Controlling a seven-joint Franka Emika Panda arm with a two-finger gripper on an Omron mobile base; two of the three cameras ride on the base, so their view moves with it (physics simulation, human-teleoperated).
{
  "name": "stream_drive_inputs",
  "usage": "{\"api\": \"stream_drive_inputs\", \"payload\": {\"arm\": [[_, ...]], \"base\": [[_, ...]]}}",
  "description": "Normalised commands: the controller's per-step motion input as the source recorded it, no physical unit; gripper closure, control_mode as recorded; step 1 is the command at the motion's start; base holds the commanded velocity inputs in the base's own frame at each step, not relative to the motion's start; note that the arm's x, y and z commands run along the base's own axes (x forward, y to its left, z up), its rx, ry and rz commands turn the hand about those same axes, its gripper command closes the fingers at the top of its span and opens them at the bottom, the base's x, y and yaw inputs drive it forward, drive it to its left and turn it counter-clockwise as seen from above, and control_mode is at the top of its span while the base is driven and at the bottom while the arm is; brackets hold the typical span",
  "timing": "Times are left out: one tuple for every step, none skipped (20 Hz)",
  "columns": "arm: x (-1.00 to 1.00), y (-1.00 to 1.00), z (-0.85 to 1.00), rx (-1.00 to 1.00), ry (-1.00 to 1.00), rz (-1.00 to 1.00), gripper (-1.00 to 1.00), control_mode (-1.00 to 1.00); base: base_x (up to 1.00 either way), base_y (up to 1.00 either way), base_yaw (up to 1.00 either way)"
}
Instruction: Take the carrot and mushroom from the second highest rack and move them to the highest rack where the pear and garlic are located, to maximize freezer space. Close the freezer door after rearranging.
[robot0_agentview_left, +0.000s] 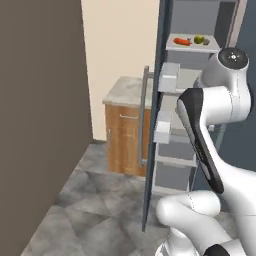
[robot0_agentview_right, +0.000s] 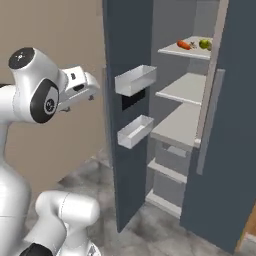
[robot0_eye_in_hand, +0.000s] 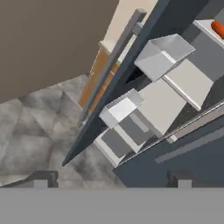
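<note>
Gripper (robot0_eye_in_hand: 111, 179) is sitting wide open, holding nothing, fingertips (robot0_eye_in_hand: 41, 178) hanging over the floor outside the freezer. Freezer door (robot0_agentview_right: 120, 125) is standing open ahead of it. Carrot (robot0_agentview_right: 183, 45) is lying on the top rack (robot0_agentview_right: 172, 50) beside the pear (robot0_agentview_right: 204, 44), far ahead and well apart from the gripper

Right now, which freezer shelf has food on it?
The top shelf: it holds the carrot and a green pear. The shelves below it look bare.
</note>
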Motion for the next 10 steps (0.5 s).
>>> {"api": "stream_drive_inputs", "payload": {"arm": [[0.0, 0.0, 0.0, 0.0, 0.0, 0.0, -1.0, 1.0], [0.0, 0.0, 0.0, 0.0, 0.0, 0.0, -1.0, 1.0], [0.0, 0.0, 0.0, 0.0, 0.0, 0.0, -1.0, 1.0], [0.0, 0.0, 0.0, 0.0, 0.0, 0.0, -1.0, 1.0], [0.0, 0.0, 0.0, 0.0, 0.0, 0.0, -1.0, 1.0], [0.0, 0.0, 0.0, 0.0, 0.0, 0.0, -1.0, 1.0], [0.0, 0.0, 0.0, 0.0, 0.0, 0.0, -1.0, 1.0], [0.0, 0.0, 0.0, 0.0, 0.0, 0.0, -1.0, 1.0], [0.0, 0.0, 0.0, 0.0, 0.0, 0.0, -1.0, 1.0], [0.0, 0.0, 0.0, 0.0, 0.0, 0.0, -1.0, 1.0]], "base": [[-0.27, 0.99, 0.87], [-0.22, 0.96, 0.89], [-0.23, 0.94, 0.9], [-0.19, 0.92, 0.8], [-0.01, 0.91, 0.66], [0.0, 0.89, 0.45], [0.33, 0.89, 0.2], [0.55, 0.81, 0.0], [0.69, 0.78, -0.05], [0.79, 0.7, -0.28]]}}
